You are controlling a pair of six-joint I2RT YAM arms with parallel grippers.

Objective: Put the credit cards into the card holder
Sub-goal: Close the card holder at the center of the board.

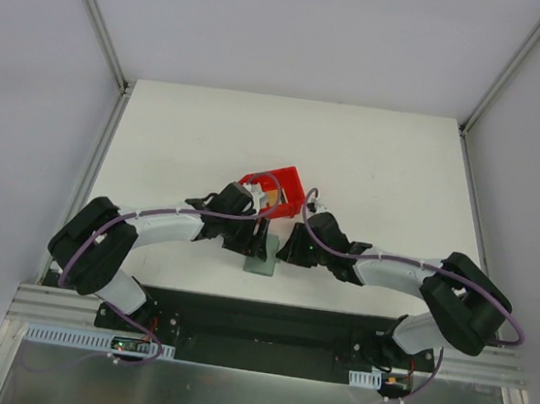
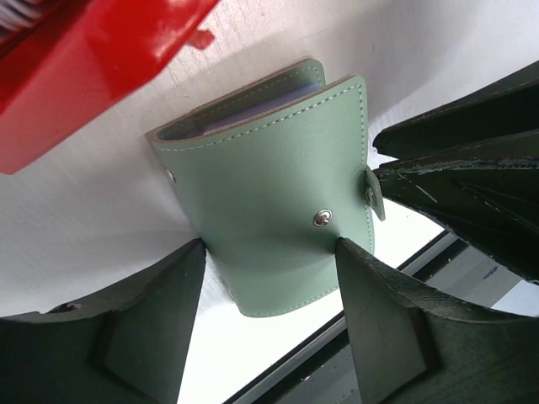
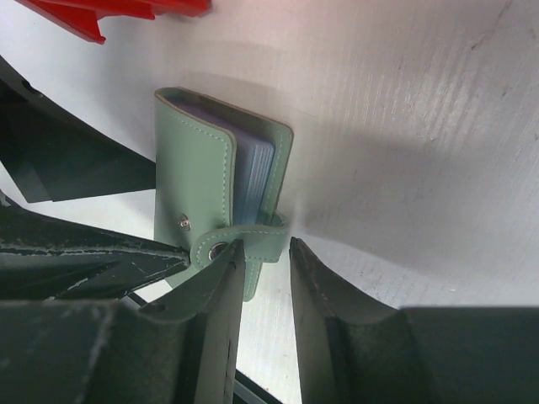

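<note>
The card holder (image 1: 264,258) is a grey-green wallet on the table just in front of the red bin, folded, with pale blue sleeves (image 3: 253,172) showing at its open edge. My left gripper (image 2: 271,246) straddles its lower corner. One fingertip (image 2: 200,252) touches the spine edge and the other rests on the face below the snap (image 2: 321,219). My right gripper (image 3: 265,247) has a narrow gap between its fingers. Its left fingertip (image 3: 234,252) is against the holder's strap (image 3: 253,236), and the right fingertip touches nothing. The credit cards (image 1: 267,193) show only as small pale and orange bits in the bin.
The red plastic bin (image 1: 287,180) stands directly behind the wallet, and its wall (image 2: 93,67) is close above my left fingers. Both arms meet at the table's near middle. The dark mounting rail (image 1: 257,318) runs along the near edge.
</note>
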